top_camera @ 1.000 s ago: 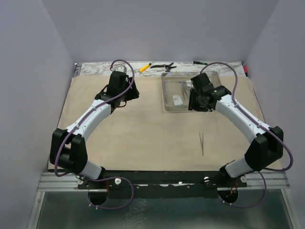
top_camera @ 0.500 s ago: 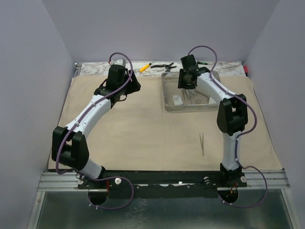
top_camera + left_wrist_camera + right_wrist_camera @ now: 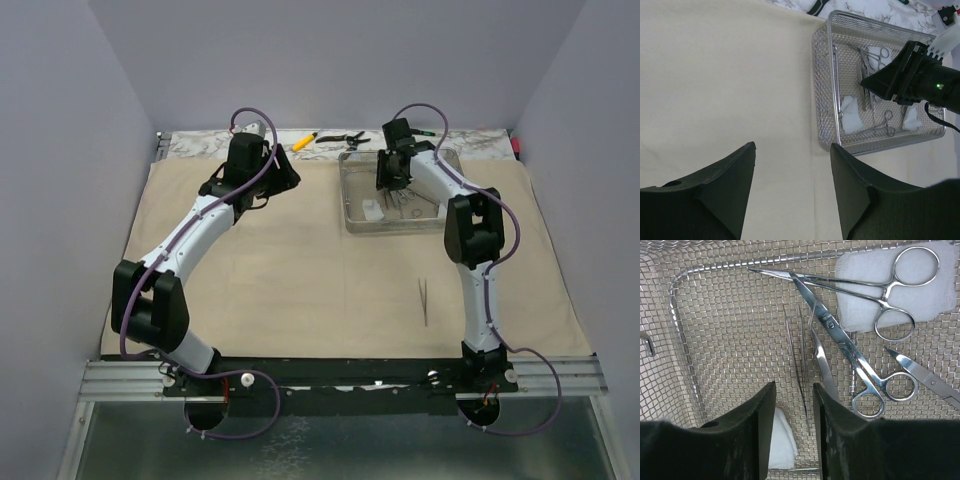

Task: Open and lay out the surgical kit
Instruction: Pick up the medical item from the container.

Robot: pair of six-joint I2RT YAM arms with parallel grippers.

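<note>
Surgical kit tray (image 3: 821, 90), wire mesh, sat far-right on beige cloth (image 3: 300, 260); held steel clamps (image 3: 845, 347), tweezers (image 3: 803, 360), white gauze (image 3: 855, 265). Right end effector (image 3: 794, 440) hovered part-open over tweezers, empty; left end effector (image 3: 792, 195) gaped wide, empty.

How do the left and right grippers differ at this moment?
The left gripper has its jaws wide apart, while the right gripper leaves only a narrow gap. The left gripper hovers over bare beige cloth beside the wire mesh tray. The right gripper hangs over that tray, directly above the thin tweezers. Both point downward, and neither visibly holds anything.
</note>
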